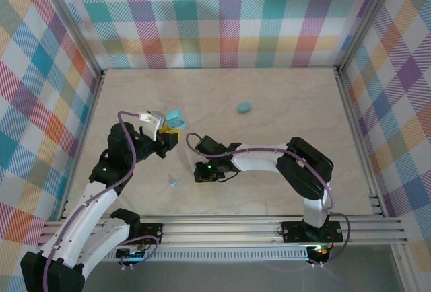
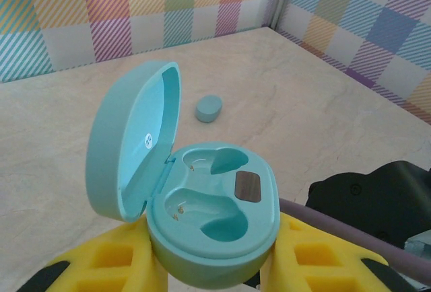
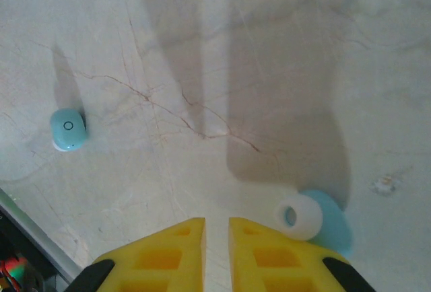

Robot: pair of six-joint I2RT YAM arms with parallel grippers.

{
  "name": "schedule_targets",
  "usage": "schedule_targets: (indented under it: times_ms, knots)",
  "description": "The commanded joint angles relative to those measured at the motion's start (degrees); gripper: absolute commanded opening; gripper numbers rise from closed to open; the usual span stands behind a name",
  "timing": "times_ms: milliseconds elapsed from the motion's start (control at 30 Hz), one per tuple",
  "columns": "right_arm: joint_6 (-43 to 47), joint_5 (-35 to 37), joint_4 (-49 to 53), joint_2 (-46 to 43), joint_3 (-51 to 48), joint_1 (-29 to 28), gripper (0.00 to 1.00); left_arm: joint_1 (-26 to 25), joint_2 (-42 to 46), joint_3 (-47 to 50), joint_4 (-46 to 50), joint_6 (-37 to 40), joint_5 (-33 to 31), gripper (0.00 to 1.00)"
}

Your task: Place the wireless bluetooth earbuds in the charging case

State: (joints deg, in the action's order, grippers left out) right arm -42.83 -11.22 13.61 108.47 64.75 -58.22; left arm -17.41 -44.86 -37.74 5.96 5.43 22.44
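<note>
L gripper [image 2: 215, 262] pinches open charging case [image 2: 217, 206]; lid stands up at hinge, tiny round logo inside unreadable, wells empty. R gripper [image 3: 215, 238] fingers nearly pressed together, empty. Earbud [image 3: 68, 129] w/ ring mark on table [image 3: 303, 70], left of R gripper; second earbud [image 3: 306, 216] just beside R fingertips.

No word or number can be read anywhere. The open charging case [image 2: 215, 231] bears a small round white emblem [image 2: 147, 140] on the inner face of its lid, its design too small to make out. One earbud [image 3: 68, 129], lying on the worktop [image 3: 269, 70] toward its near edge, carries a thin dark ring on top.
</note>
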Motion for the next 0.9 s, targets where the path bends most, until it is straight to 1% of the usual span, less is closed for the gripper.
schedule_targets:
  times_ms: [0, 300, 633, 867]
  knots:
    - [0.82, -0.96, 1.01, 1.47, 1.17, -0.32, 0.18, 0.71, 0.54, -0.14, -0.45, 0.59, -0.54, 0.04]
    - [0.96, 6.31, 6.15, -1.28, -0.88, 0.7, 0.16, 0.71, 0.21, -0.14, -0.48, 0.72, -0.38, 0.04]
    - [4.75, 7.97, 7.13, -3.43, -0.01, 5.94, 0.16, 0.71, 0.04, -0.14, -0.42, 0.72, -0.17, 0.04]
    - [4.91, 7.41, 7.47, -4.38, 1.21, 6.8, 0.16, 0.71, 0.1, -0.22, -0.33, 0.75, -0.2, 0.04]
